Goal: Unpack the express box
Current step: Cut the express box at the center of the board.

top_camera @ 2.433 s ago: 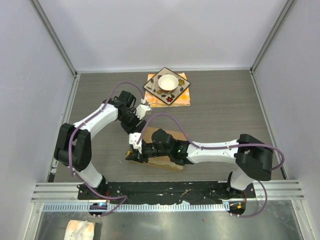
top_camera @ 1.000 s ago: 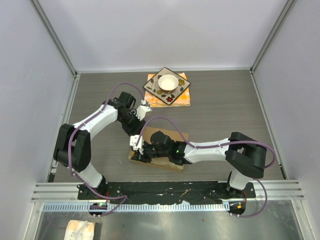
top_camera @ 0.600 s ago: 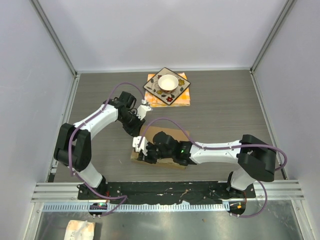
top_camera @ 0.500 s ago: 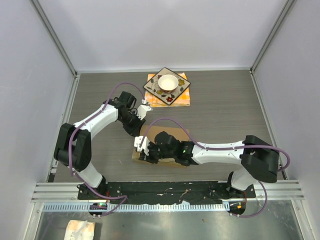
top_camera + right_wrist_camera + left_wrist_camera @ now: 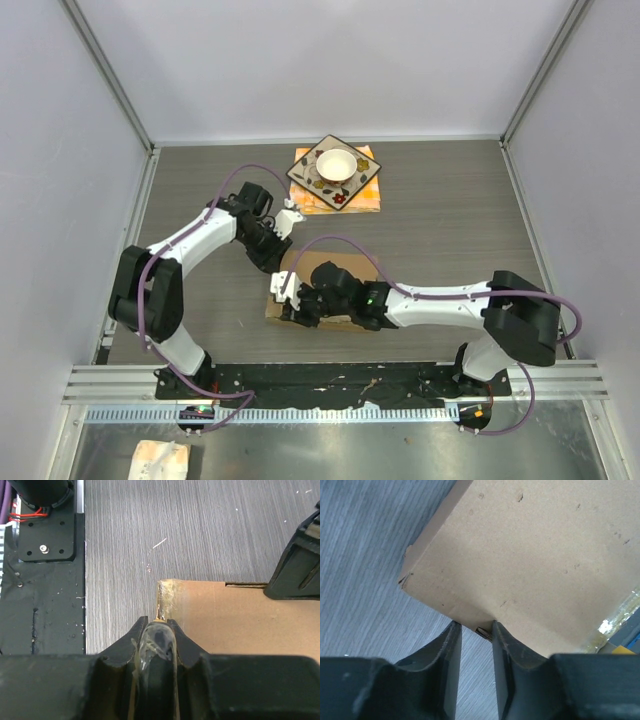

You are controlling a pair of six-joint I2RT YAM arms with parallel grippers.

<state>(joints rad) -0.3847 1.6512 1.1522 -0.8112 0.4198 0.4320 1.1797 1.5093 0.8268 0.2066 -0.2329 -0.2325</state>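
Well, the flat brown cardboard express box (image 5: pixel 530 555) has slid and turned a little on the grey wood-grain table (image 5: pixel 200 530) over the last couple of seconds. Its near edge now lies squarer to my bases, and my right elbow has swung outward. My right gripper (image 5: pixel 156 622) is clamped on a box cutter, held at the strip of clear shiny packing tape (image 5: pixel 167 599) at the box's near left corner. I judge that my pull dragged the box rather than cutting tape, and the box looks sealed. My left gripper (image 5: pixel 472 626) has its jaws narrowly apart at the far left edge; whether they pinch cardboard I cannot tell. The box lies near my bases, well apart from the orange-patterned square plate (image 5: pixel 316 183).
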